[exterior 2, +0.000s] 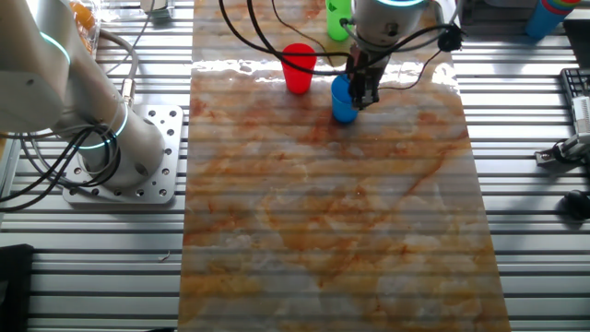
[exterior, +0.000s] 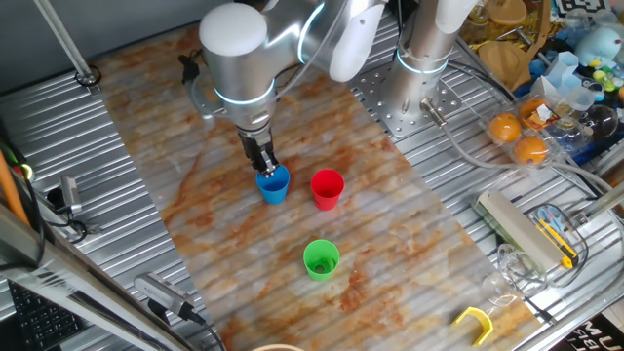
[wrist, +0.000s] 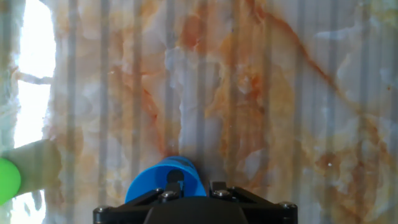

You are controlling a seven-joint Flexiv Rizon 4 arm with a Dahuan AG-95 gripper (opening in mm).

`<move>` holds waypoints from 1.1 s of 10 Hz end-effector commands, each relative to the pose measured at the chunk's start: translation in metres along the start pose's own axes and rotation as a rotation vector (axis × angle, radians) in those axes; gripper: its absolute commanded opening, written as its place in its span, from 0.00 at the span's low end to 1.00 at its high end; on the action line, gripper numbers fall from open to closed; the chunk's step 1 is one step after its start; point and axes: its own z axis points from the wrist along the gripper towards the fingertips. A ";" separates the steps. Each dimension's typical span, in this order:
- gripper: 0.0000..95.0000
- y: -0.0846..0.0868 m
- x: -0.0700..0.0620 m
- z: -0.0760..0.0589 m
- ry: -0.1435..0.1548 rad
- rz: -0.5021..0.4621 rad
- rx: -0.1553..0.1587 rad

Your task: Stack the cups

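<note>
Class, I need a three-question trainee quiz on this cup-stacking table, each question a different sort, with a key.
1. True or false: the red cup already sits inside the green cup.
2. Which cup is the gripper at? A red, B blue, C green.
3. Fill in: all three cups stand ____ on the marble-patterned mat.

Key: 1 false, they stand apart. 2 B, the fingers are at the rim of the blue cup. 3 upright.

The small blue plastic cup stands on the bench, with the small red plastic cup just beside it. The small green plastic cup stands apart, nearer the front. The jaws reach down at the blue cup's rim.
</note>
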 end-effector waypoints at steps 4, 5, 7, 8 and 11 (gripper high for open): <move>0.00 -0.002 0.000 0.005 -0.005 0.017 0.000; 0.00 -0.002 0.000 0.005 -0.009 0.024 -0.002; 0.00 0.001 -0.001 -0.002 -0.013 0.025 -0.008; 0.00 0.007 -0.004 -0.015 -0.021 0.028 -0.008; 0.00 0.035 -0.016 -0.055 -0.017 0.035 -0.029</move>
